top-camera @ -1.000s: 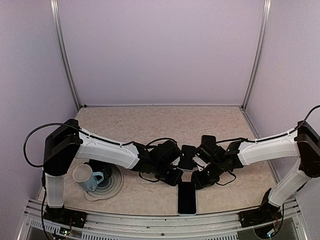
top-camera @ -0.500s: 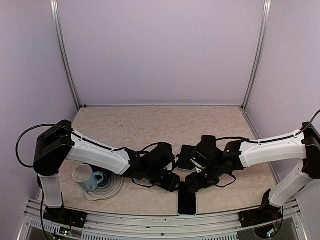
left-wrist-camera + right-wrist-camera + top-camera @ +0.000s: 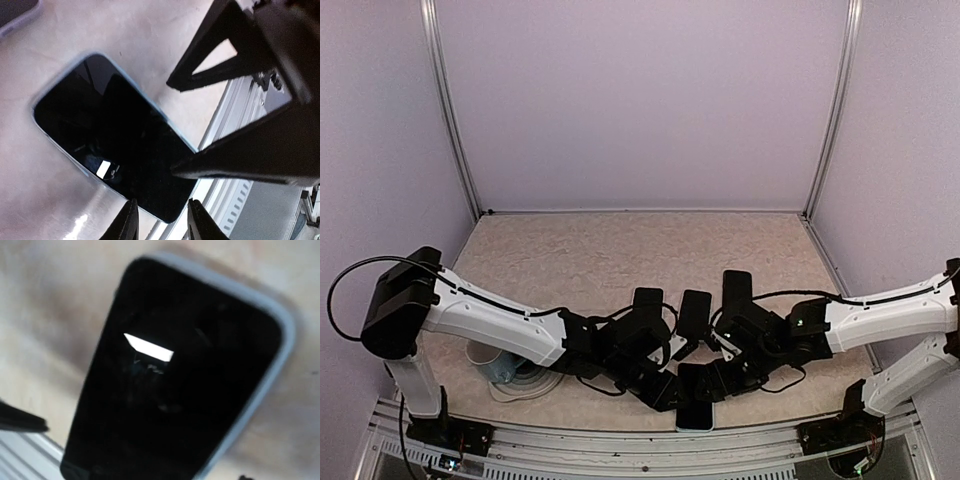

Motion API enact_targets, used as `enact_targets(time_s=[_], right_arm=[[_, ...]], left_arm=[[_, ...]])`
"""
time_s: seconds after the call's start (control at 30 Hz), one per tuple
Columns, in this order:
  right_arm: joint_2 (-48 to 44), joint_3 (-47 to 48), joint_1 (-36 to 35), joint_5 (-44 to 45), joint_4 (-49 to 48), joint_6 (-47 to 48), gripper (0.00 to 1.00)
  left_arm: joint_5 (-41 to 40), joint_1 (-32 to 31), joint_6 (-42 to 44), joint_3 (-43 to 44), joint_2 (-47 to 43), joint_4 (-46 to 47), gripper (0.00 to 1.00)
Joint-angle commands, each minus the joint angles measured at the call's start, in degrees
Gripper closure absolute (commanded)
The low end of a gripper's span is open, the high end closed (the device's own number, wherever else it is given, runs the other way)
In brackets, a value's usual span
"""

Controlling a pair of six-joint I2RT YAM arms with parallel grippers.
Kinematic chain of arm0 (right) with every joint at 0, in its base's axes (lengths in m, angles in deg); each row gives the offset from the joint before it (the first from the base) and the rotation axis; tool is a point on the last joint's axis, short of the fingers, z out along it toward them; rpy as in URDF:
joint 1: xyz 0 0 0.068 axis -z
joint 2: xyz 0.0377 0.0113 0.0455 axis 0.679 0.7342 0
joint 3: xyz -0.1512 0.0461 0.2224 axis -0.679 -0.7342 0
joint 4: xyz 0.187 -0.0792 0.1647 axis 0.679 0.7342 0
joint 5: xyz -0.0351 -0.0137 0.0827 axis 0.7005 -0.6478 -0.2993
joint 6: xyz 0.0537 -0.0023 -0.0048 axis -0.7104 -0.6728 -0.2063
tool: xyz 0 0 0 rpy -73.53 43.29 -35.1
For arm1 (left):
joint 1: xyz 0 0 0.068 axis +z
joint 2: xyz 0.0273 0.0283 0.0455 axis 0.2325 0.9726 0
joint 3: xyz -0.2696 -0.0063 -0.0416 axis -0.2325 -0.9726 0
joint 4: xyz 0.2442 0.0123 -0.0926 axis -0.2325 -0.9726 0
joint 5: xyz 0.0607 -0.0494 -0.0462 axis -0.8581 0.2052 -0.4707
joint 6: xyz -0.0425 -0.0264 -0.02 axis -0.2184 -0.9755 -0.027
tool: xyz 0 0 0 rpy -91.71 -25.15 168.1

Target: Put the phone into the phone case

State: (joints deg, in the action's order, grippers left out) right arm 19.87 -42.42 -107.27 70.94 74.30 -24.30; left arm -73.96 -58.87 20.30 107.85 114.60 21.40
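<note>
The phone (image 3: 695, 408), with a black screen and a pale blue rim, lies flat at the table's near edge and fills the right wrist view (image 3: 175, 380). A dark phone case (image 3: 692, 312) lies flat just behind it, its corner (image 3: 15, 12) showing in the left wrist view. My left gripper (image 3: 665, 392) is low at the phone's left side and open, the phone's near corner (image 3: 170, 212) between its fingertips (image 3: 127, 222). My right gripper (image 3: 717, 383) hangs open over the phone's right side. Its two black fingers (image 3: 240, 160) spread above the screen, holding nothing.
A pale blue mug (image 3: 492, 360) stands on a round white coaster (image 3: 542, 380) at the near left, partly hidden under my left arm. The metal rail (image 3: 620, 435) runs along the table's front edge right below the phone. Lilac walls close the back and sides.
Both grippers have moved from around the phone case toward the near edge, up over the phone. Both have opened. The phone and case have not shifted.
</note>
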Motion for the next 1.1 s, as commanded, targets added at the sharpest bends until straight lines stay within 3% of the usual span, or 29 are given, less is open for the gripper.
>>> enact_targets(time_s=[0.0,0.4,0.57,0.7,0.83,1.07], right_arm=[[-1.8,-5.7,0.9,-5.9,-8.4,-1.5,0.37],[1.1,-9.7,1.9,-11.6,-17.3,0.3,0.53],[3.0,-10.2,2.3,-12.6,-19.9,1.0,0.55],[6.3,-7.3,2.5,-10.9,-17.5,2.5,0.56],[8.8,-4.0,2.6,-4.3,-9.1,3.2,0.6],[2.6,-6.3,6.2,-1.7,-8.7,2.5,0.61]], left_arm=[[2.6,-0.3,-1.9,-2.0,1.8,-0.5,0.71],[7.4,-1.1,-4.5,-0.9,8.5,2.6,1.0],[9.7,-0.7,-3.7,1.0,12.4,1.2,1.0],[8.2,-1.2,0.6,6.9,17.4,-8.4,1.0],[3.0,0.1,0.7,2.5,18.3,-11.2,1.0],[0.2,0.4,0.4,-2.1,16.6,-11.0,1.0]])
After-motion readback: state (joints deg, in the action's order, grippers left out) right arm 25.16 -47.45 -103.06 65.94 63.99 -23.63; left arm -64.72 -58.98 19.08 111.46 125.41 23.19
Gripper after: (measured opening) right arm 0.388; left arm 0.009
